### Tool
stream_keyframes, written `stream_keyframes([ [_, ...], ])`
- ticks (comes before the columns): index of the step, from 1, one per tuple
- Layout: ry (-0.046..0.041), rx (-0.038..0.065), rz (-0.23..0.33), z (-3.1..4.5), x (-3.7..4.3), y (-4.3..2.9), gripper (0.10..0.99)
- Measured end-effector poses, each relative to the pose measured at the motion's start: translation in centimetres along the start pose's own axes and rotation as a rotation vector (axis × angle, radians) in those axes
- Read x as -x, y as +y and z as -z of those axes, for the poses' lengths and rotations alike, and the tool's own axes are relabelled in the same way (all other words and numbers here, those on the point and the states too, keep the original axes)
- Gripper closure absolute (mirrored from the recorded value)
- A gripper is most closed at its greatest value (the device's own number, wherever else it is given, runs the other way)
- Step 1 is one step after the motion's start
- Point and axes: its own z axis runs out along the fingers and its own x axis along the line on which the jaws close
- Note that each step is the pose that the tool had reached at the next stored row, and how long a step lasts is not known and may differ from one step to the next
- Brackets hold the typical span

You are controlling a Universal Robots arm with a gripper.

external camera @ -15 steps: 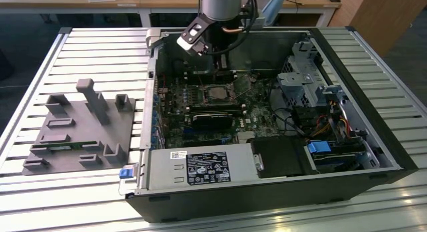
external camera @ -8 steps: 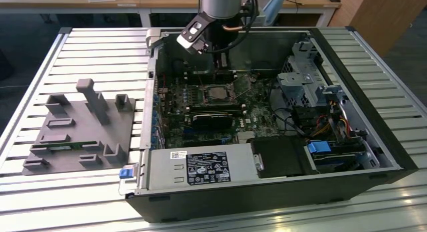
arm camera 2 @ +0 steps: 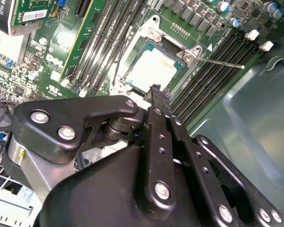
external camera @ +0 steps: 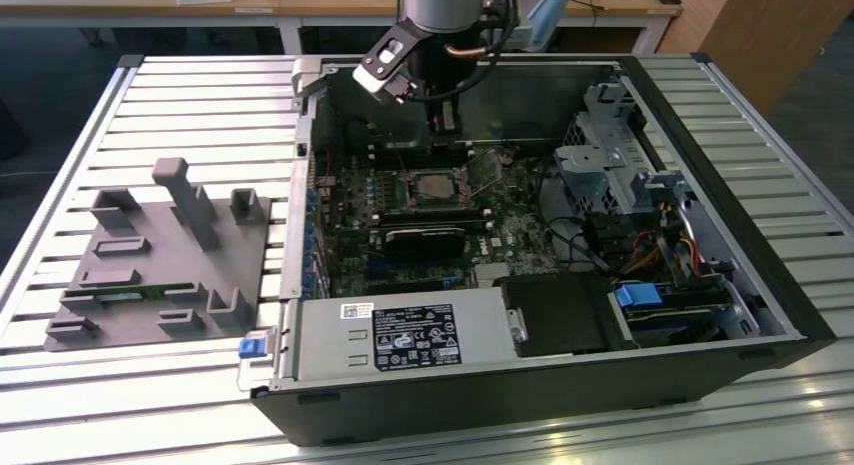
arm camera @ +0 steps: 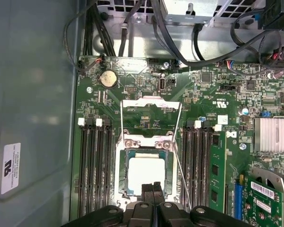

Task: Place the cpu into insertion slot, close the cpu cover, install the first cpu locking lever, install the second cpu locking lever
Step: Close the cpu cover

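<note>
The cpu [arm camera: 145, 174] lies in the insertion slot [arm camera: 123, 166], its silver top showing; it appears again in the second wrist view [arm camera 2: 151, 71] and small in the exterior view [external camera: 435, 188]. A thin metal frame with an open centre, apparently the cpu cover [arm camera: 151, 102], stands raised from the slot's hinge edge. One thin wire locking lever [arm camera: 182, 182] angles away beside the slot [arm camera 2: 220, 62]. My gripper [arm camera: 153, 188] hangs just above the slot's edge, shut with nothing between its fingers [arm camera 2: 156, 91], reaching down into the case [external camera: 449, 125].
Black memory slots [arm camera: 92, 175] flank the socket, with a green stick [arm camera: 217, 165] in one. Cables [arm camera: 180, 42] cross near the case wall. A drive cage [external camera: 607, 165] and power supply [external camera: 400, 337] fill the case. A grey fixture [external camera: 160, 255] sits on the table at the exterior view's left.
</note>
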Motion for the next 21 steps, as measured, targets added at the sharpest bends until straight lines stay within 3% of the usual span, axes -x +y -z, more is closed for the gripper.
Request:
stream_keyframes([
  [9,0.0000,0.000,0.000,0.93,-0.01,0.05,0.980],
  [21,0.0001,0.000,0.000,0.97,-0.03,0.50,0.980],
])
